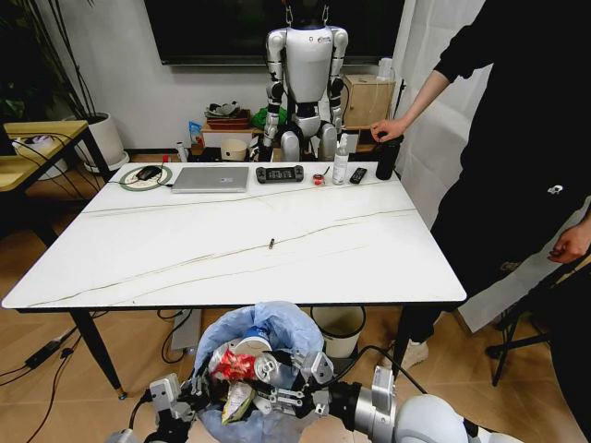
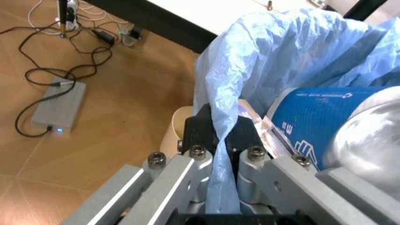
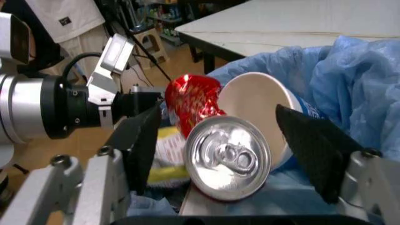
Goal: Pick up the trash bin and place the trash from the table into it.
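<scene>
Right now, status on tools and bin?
Left tool clamped on trash bin liner rim. Right tool open over can inside. One small scrap on table.

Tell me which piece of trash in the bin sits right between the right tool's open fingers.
The silver can, its pull-tab end facing the right wrist camera. The blue-and-white paper cup and the crumpled red wrapper lie just beyond the right tool.

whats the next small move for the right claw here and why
Probably lift the right claw straight up and clear of the trash bin. Its fingers stand open on either side of the silver can, which already rests inside the blue bag beside the paper cup and red wrapper. The left claw is clamped on the bag's edge, holding the bin.
</scene>
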### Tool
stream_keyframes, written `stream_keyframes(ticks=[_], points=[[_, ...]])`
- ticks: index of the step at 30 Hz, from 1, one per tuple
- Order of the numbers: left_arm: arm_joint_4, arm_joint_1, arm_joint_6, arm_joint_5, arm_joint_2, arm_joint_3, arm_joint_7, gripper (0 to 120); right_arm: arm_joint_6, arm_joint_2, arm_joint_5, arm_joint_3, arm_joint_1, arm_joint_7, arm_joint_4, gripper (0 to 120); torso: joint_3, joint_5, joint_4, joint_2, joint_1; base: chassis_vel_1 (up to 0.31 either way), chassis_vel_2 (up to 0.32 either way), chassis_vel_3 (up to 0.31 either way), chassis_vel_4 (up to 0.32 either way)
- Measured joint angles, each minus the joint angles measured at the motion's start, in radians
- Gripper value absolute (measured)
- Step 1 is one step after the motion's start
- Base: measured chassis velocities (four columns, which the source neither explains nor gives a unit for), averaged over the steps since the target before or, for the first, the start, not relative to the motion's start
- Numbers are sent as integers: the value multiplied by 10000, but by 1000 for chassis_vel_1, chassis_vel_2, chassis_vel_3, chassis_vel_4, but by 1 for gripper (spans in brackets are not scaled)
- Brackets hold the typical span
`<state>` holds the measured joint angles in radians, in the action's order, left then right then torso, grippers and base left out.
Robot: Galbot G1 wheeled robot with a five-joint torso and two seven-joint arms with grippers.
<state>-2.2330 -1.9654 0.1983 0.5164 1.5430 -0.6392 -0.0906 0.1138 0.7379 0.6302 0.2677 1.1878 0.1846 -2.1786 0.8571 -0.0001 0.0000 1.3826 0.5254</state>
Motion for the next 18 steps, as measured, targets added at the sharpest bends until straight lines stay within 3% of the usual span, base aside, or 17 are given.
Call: stream_keyframes(ticks=[7,11,13,18], points=[[24,-43,31,-20,-30,-99,2,0,-46,114,314,-453,20,-99,-425,94,0,-1,-3,0,0,0,0,0,0],[6,-115,39,-71,-20,-154,1,0,320,1057,1899,-891,-1722,-1161,-124,100,0,-1,1,0,0,0,0,0,0],[-2,-125,39,-74,-18,-160,2,0,377,1168,2013,-904,-1905,-1300,18,100,1,-3,0,0,0,0,0,0,0],[-160,-353,-4,-162,20,-313,-41,0,1463,2586,2761,-700,-4499,-3075,2151,100,3,-2,2,-3,3,0,0,0,0]])
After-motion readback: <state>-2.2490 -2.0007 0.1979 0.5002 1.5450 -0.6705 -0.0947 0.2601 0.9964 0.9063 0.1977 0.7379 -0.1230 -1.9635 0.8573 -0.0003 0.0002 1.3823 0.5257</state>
